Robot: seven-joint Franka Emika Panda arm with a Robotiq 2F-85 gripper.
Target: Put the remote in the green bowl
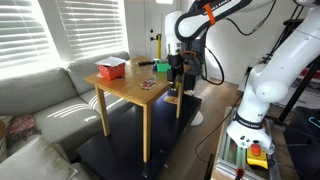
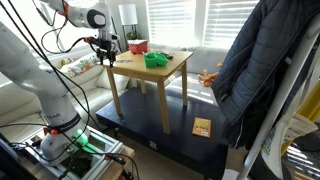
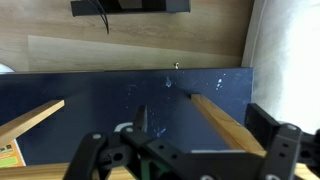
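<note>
Wrist view: gripper [image 3: 145, 140] fingers are spread wide apart; nothing is gripped. The remote is likely light, rigid, slick plastic, so pinch across the narrow width at mid-length. Gripper is at the table [image 2: 166, 72] edge, green bowl [image 2: 155, 60] apart at 4 o'clock.

Your arm [image 1: 203, 14] arches over from above the tool [image 1: 177, 68], and the wrist drops straight down beneath the last bend. The tool [image 2: 107, 52] hangs vertical, with its fingers pointing down. In the wrist view the linkages splay wide to either side of the tool [image 3: 142, 128], and the two dark fingertips stand apart with an open gap between them. The fingers are parted wide.
</note>
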